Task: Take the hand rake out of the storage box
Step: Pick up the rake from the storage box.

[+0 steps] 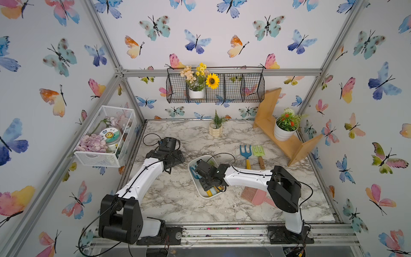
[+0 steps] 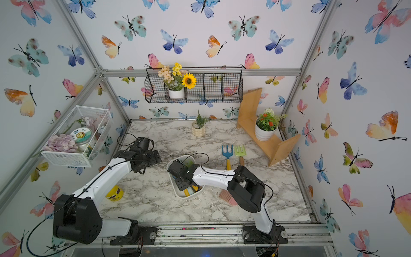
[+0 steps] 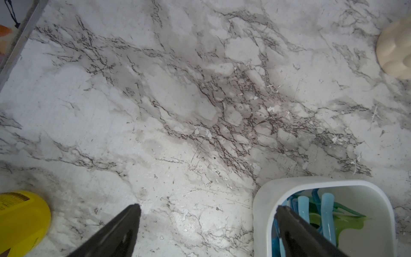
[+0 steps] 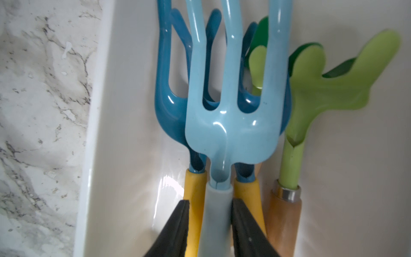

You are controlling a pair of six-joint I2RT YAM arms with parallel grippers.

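Observation:
The white storage box [image 1: 201,193] [image 4: 124,133] lies mid-table and holds several hand tools. On top lies a light blue hand rake [image 4: 231,124] with a grey handle. Under it are two dark blue rakes with yellow handles, and beside it a green tool with a wooden handle. My right gripper [image 4: 210,201] [image 1: 206,178] reaches into the box with its jaws either side of the grey handle. One finger touches it, and a narrow gap shows at the other. My left gripper [image 3: 209,207] [image 1: 175,159] hovers wide open over bare table beside the box's corner [image 3: 262,200], holding nothing.
A blue rake [image 1: 245,153], a green tool [image 1: 259,154] and a pink brush [image 1: 253,195] lie on the table right of the box. A yellow jar [image 2: 114,193] sits near the left arm, a cream pot [image 1: 215,129] at the back, a wooden shelf [image 1: 295,146] at back right.

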